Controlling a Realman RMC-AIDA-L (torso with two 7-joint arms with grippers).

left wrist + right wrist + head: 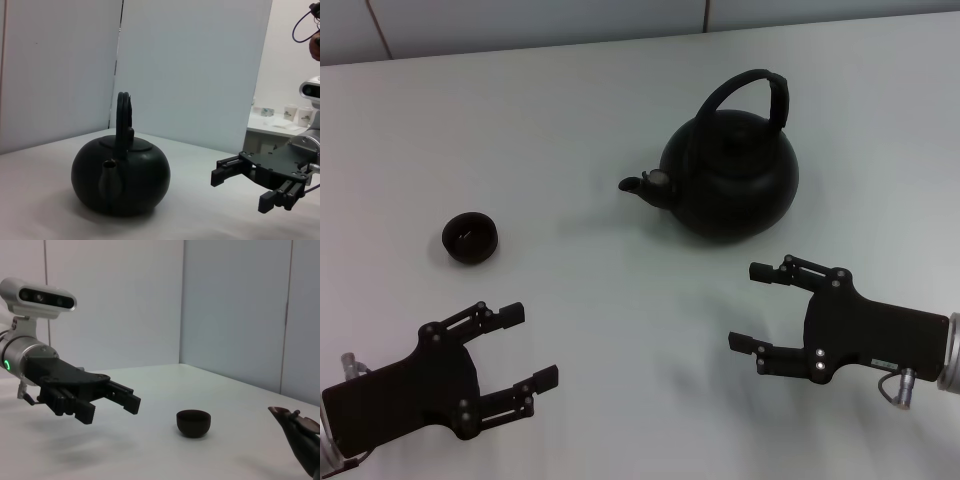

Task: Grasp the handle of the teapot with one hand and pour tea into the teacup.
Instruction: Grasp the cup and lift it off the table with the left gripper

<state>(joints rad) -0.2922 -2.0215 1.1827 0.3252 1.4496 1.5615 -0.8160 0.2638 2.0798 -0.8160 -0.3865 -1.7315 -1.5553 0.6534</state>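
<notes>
The large matte-black teapot stands on the white table at the back right, its short spout pointing left toward the teacup. Its arched handle stands upright over the lid. The teapot also shows in the left wrist view, and its spout tip in the right wrist view. The tiny black teacup sits at the left, also in the right wrist view. My left gripper is open and empty at the front left. My right gripper is open and empty, in front of the teapot.
The white table meets pale wall panels at the back. In the left wrist view a side counter with cups stands beyond the right arm.
</notes>
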